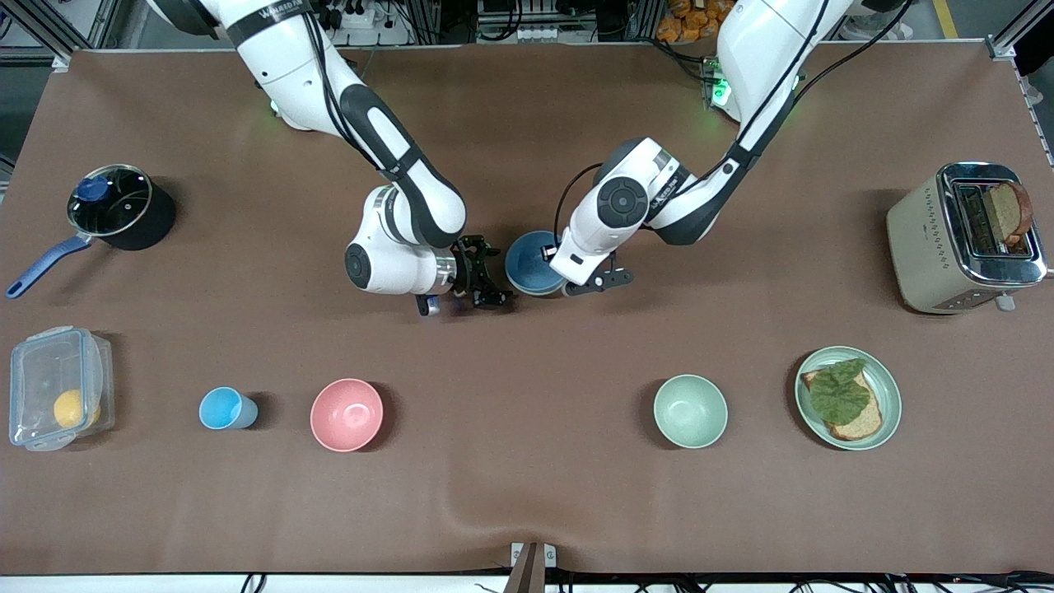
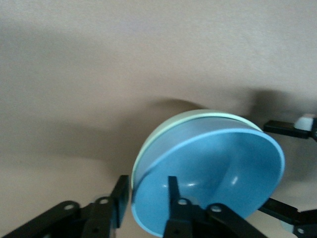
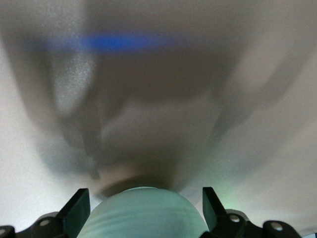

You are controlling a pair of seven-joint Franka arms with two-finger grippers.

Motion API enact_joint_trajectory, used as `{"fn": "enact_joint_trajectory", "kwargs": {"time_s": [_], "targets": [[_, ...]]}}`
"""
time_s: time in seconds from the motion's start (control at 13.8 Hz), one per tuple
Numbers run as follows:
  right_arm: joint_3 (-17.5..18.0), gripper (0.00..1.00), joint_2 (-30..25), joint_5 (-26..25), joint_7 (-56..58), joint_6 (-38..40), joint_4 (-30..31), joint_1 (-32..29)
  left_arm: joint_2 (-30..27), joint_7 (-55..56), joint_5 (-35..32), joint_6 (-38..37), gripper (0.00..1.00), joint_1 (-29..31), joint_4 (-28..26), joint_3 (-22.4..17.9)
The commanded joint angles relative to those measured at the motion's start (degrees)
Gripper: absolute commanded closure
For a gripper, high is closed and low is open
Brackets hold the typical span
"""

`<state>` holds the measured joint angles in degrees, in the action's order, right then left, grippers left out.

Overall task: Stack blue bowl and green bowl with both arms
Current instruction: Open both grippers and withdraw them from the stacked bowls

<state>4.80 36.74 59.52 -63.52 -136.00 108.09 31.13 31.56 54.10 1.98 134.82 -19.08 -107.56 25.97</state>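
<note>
Nesting blue bowl (image 2: 213,183) in green bowl (image 2: 163,131), left wrist only

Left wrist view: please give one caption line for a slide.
Blue bowl nested in green bowl, left gripper fingers straddling their rims.

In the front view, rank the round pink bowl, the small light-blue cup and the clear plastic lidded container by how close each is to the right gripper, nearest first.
From the right gripper, standing beside the stacked blue bowl:
1. Round pink bowl, nearer the front camera, toward the right arm's end.
2. Small light-blue cup, beside the pink bowl.
3. Clear plastic lidded container, at the right arm's end of the table.
</note>
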Motion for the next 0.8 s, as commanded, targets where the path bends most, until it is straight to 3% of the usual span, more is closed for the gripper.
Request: {"fn": "enact_joint_trajectory", "kwargs": {"time_s": [0.0, 0.14, 0.43, 0.58, 0.72], "targets": [[0.0, 0.00, 0.2, 1.7, 1.5, -0.4, 0.4, 0.2, -2.5, 2.2, -1.6, -1.0, 0.00, -0.2, 0.4, -0.3], [0.0, 0.00, 0.2, 1.7, 1.5, -0.4, 0.5, 0.2, -4.4, 1.9, -1.7, -3.8, 0.00, 0.8, 2.4, -0.6], [-0.1, 0.00, -0.9, 0.7, 1.4, 0.1, 1.1, 0.0, -5.1, 1.1, -2.9, -16.6, 0.00, 5.3, 13.2, -0.7], [-0.5, 0.00, -2.4, -3.7, 1.5, 2.9, 2.2, -1.2, -6.6, 1.0, -4.9, -18.2, 0.00, 8.2, 14.9, -0.7], [-0.8, 0.00, -4.6, -8.4, 1.2, 11.7, 2.2, -4.8, -8.7, 0.3, -7.7, -18.2, 0.00, 10.5, 15.3, -0.7]]}}
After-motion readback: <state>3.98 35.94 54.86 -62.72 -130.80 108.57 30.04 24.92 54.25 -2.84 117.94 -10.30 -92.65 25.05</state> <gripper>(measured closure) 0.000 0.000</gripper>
